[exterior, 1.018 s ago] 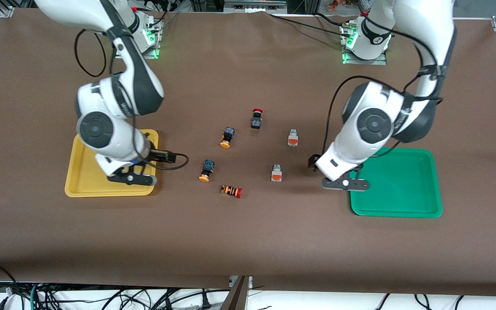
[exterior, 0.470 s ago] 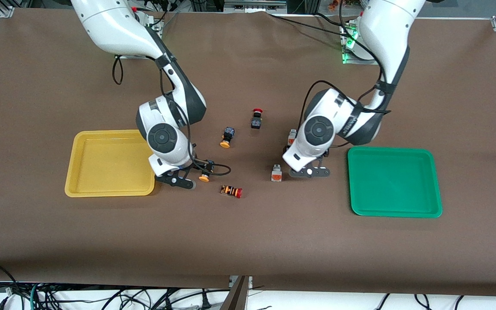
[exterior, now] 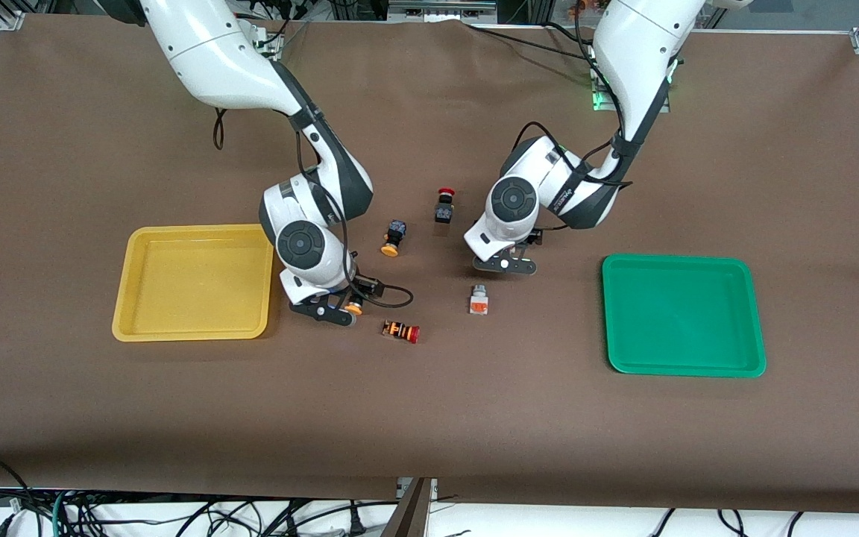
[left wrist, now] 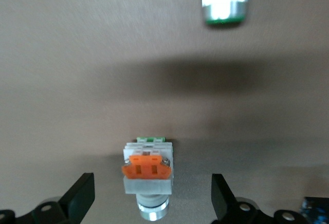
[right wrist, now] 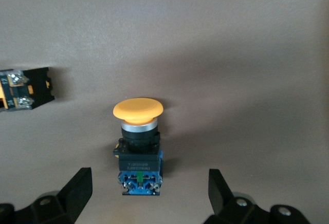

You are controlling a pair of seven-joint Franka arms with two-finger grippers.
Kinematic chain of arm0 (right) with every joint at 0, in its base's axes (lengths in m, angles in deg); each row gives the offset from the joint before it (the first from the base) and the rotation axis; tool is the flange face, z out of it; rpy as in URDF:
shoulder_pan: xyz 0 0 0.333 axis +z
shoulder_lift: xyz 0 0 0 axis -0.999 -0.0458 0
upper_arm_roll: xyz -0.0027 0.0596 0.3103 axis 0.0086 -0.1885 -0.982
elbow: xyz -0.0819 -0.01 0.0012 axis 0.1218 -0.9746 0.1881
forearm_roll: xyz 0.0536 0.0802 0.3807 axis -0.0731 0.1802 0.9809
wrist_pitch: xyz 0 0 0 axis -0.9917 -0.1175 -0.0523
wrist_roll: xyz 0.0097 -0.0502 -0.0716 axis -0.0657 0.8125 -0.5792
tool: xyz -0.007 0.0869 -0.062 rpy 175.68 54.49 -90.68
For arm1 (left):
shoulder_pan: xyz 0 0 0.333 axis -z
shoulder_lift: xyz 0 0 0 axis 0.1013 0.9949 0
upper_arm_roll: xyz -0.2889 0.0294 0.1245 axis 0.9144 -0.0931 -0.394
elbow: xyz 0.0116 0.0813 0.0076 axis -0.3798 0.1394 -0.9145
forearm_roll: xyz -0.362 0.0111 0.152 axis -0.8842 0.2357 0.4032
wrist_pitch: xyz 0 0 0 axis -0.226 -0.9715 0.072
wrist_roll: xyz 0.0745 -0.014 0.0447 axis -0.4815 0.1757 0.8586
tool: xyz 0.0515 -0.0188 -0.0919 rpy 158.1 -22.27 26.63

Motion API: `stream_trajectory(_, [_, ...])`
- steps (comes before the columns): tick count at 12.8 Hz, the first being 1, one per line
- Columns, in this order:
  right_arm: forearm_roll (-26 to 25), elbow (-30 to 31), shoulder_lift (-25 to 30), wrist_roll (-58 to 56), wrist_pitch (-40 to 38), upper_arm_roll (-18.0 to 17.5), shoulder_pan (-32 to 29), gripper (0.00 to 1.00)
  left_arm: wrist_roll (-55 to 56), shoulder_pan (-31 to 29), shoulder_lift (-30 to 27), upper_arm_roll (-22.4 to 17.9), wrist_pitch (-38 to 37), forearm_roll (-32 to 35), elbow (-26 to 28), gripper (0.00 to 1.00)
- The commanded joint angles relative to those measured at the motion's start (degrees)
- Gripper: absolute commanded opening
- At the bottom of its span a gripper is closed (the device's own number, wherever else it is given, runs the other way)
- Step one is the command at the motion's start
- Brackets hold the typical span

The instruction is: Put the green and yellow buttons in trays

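The right gripper (right wrist: 146,193) hangs wide open, empty, over a yellow button (right wrist: 138,144) lying beside the yellow tray (exterior: 131,328); the left gripper (left wrist: 151,196), equally spread, straddles a white button (left wrist: 147,175) toward the green tray (exterior: 754,313). Both look light, rigid and smooth-capped, so the squarish bodies seem the surest grip.

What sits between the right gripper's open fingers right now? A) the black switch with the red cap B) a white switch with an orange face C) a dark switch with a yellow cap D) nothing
C: the right wrist view shows the yellow-capped switch lying on the table between the open fingers of the right gripper, not yet gripped.
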Motion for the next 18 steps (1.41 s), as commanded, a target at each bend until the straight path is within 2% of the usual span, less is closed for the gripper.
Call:
stream_trajectory(1, [1.0,1.3,-0.8,0.5,3.2,0.4,0.8,1.0,0.0,-0.3,-3.0,0.2,2.5,0.2,4.2,0.78])
stream_trajectory(3, [1.1,1.3,-1.5,0.5,3.7,0.4,1.5,0.98,-0.1,-0.3,-2.6,0.2,2.5,0.4,4.0,0.32])
stream_trajectory(4, [1.1,1.3,-1.5,0.5,3.6,0.4,1.8,0.85,-0.2,-0.4,-2.5,0.2,2.5,0.4,3.7,0.2])
stream_trajectory(6, [1.1,1.3,-1.4,0.4,3.3,0.4,1.8,0.46,-0.3,-1.5,-3.1,0.2,1.4,0.4,2.7,0.11])
stream_trajectory(8, [1.1,1.3,-1.4,0.1,3.2,0.4,1.8,0.2,-3.2,-2.4,-4.9,-0.5,-4.7,0.4,0.0,0.1])
stream_trajectory(9, [1.1,1.3,-1.3,-0.2,3.2,0.4,1.8,0.08,-4.7,-4.6,-5.3,-0.5,-11.3,0.5,-3.4,0.1])
stream_trajectory(10, [1.1,1.2,-1.3,-0.5,3.1,0.4,1.6,0.01,-8.2,-7.3,-5.2,-0.5,-18.2,0.5,-7.0,0.1])
stream_trajectory(11, [1.1,1.1,-0.9,-0.8,2.9,0.4,1.4,0.0,-13.0,-10.2,-5.1,-0.5,-22.4,0.5,-9.9,0.1])
stream_trajectory(13, [1.1,0.8,0.8,-1.1,1.5,0.9,1.2,0.0,-21.9,-16.4,-5.1,-0.5,-23.3,4.0,-11.0,0.1])
stream_trajectory(16, [1.1,0.3,5.1,-11.7,-7.1,1.6,-3.8,0.0,-25.1,-21.3,-4.0,-0.4,-19.3,16.4,-11.1,0.1])
stream_trajectory(18, [1.1,0.5,7.4,-18.8,-12.1,1.8,-8.2,0.0,-27.0,-23.7,-1.6,-0.4,-15.1,17.8,-10.8,0.1])
